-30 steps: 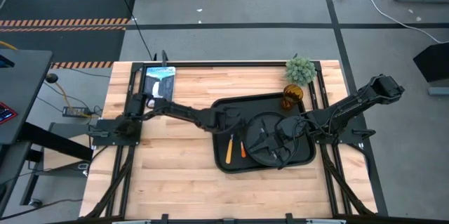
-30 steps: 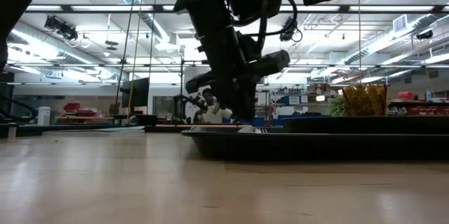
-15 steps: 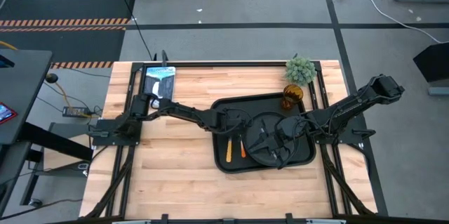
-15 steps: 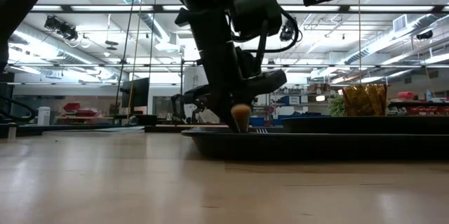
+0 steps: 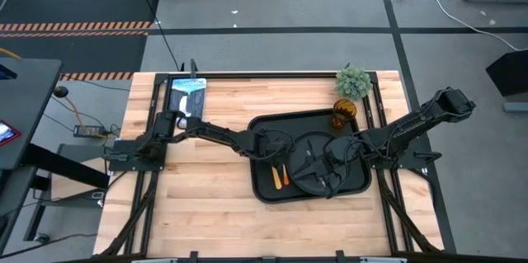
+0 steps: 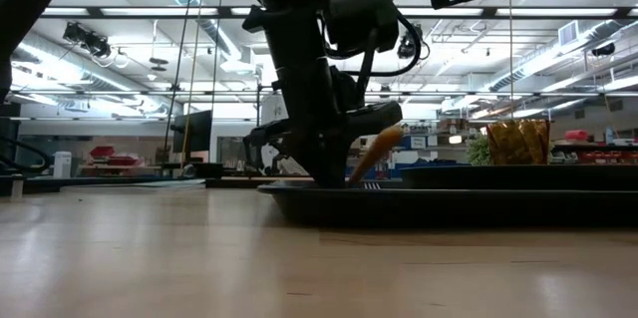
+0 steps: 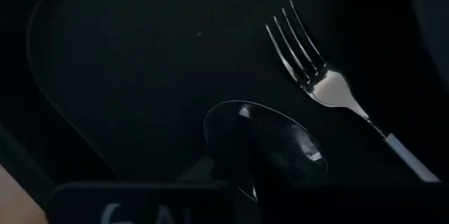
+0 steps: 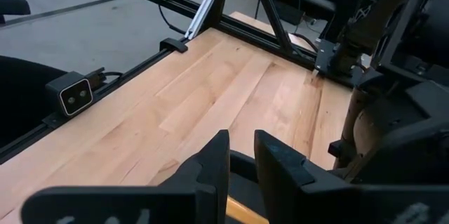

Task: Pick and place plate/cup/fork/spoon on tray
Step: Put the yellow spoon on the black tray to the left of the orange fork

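A pale butcher-block table carries the tray [image 5: 268, 193], a big matte black rectangle with rounded corners and a raised rim, and on its right half lies the round flat black plate [image 5: 304, 182], much of it hidden under the right arm. The left gripper [image 5: 272, 157] reaches over the tray's left part and is clenched on the spoon [image 7: 270, 143]; in the wrist view its glossy rounded bowl hangs just past the fingers, above the tray floor, and from table height an orange handle [image 6: 377, 151] juts up at a slant beside the dark arm. The fork [image 7: 330, 87] lies flat on the tray next to it, silver tines bright, its orange handle visible from above. The right gripper [image 5: 323, 164] hovers over the plate; whether its fingers are parted I cannot tell. The ribbed amber cup [image 5: 343, 115] stands upright at the tray's far right corner, near a small green plant [image 5: 353, 82].
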You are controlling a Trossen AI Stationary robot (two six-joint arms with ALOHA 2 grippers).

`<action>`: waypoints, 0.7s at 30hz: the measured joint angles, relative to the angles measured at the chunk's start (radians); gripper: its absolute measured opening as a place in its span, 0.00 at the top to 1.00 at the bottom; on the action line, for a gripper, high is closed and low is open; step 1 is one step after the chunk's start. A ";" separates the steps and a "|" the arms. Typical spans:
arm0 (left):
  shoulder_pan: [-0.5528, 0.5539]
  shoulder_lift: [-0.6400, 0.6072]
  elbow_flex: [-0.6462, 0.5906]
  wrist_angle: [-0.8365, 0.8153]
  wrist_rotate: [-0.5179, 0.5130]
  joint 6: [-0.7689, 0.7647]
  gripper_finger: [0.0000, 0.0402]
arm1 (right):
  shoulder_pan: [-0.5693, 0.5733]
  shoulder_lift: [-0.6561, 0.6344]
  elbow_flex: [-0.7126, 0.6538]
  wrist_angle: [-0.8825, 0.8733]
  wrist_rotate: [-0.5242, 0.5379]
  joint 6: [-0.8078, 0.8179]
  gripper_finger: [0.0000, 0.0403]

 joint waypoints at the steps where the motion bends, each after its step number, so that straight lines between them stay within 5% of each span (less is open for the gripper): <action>1: 0.000 0.000 0.000 0.000 -0.003 0.000 0.90 | 0.000 0.000 0.000 0.000 0.000 0.000 0.81; 21: 0.006 0.000 0.000 0.003 -0.080 0.001 0.90 | 0.000 0.000 0.000 0.000 0.000 0.001 0.81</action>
